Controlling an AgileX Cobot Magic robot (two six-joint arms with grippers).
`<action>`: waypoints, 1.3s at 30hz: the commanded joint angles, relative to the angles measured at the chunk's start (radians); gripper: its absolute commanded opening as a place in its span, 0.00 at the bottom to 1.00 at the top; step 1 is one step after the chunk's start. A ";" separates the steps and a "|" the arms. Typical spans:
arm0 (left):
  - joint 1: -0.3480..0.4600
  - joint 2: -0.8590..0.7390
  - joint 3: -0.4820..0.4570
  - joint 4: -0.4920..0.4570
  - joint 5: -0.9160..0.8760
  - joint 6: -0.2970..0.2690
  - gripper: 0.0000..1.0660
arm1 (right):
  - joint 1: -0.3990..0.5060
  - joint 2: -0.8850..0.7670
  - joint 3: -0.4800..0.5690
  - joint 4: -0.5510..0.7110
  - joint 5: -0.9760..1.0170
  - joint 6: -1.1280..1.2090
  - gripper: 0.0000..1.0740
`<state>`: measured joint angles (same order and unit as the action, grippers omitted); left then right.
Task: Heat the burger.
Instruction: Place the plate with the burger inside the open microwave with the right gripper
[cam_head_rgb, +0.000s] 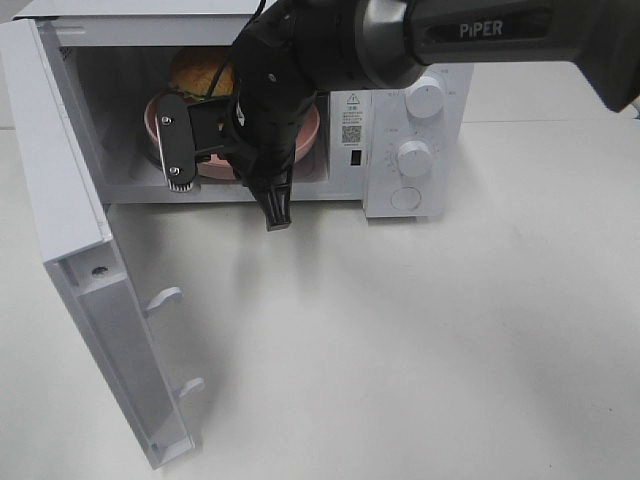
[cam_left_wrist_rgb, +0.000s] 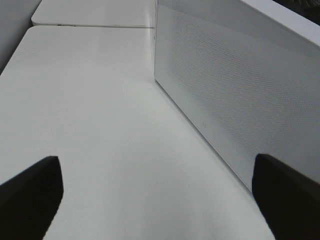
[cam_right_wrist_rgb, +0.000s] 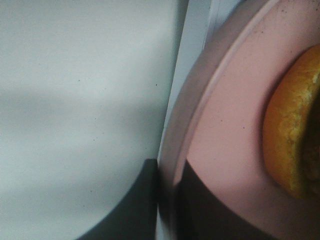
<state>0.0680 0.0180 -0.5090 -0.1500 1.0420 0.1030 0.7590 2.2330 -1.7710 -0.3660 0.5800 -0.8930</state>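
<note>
Burger (cam_head_rgb: 200, 70) position: inside the open microwave (cam_head_rgb: 352, 150), on the pink plate (cam_head_rgb: 151, 125), toward the back of the cavity. I read the right claw (cam_right_wrist_rgb: 167, 205) as pressed together on the plate's near rim; the right wrist view shows the rim running between its two dark fingers. From that claw the burger lies deeper into the cavity, across a bare band of plate, not touching the fingers. The burger is round, so it has no long axis to align. As far as I can see, it sits bun-top up, though the arm hides its lower layers. The left claw (cam_left_wrist_rgb: 155, 162) is spread wide and empty, high over the bench (cam_head_rgb: 450, 350) beside a white meshed panel that I take for the microwave door (cam_head_rgb: 60, 170). The door stands swung open on the left. I judge the left arm the nearer one for closing it, once the right claw lets go and backs straight out of the opening.
</note>
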 joint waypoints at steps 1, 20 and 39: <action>0.001 0.001 0.005 -0.001 -0.003 0.000 0.92 | -0.012 0.001 -0.044 -0.022 -0.044 0.003 0.00; 0.001 0.001 0.005 -0.001 -0.003 0.000 0.92 | -0.023 0.104 -0.175 -0.013 -0.045 0.004 0.01; 0.001 0.001 0.005 -0.001 -0.003 0.000 0.92 | -0.039 0.112 -0.175 0.037 -0.048 0.004 0.37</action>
<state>0.0680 0.0180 -0.5090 -0.1500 1.0420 0.1030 0.7240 2.3540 -1.9380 -0.3430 0.5300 -0.8920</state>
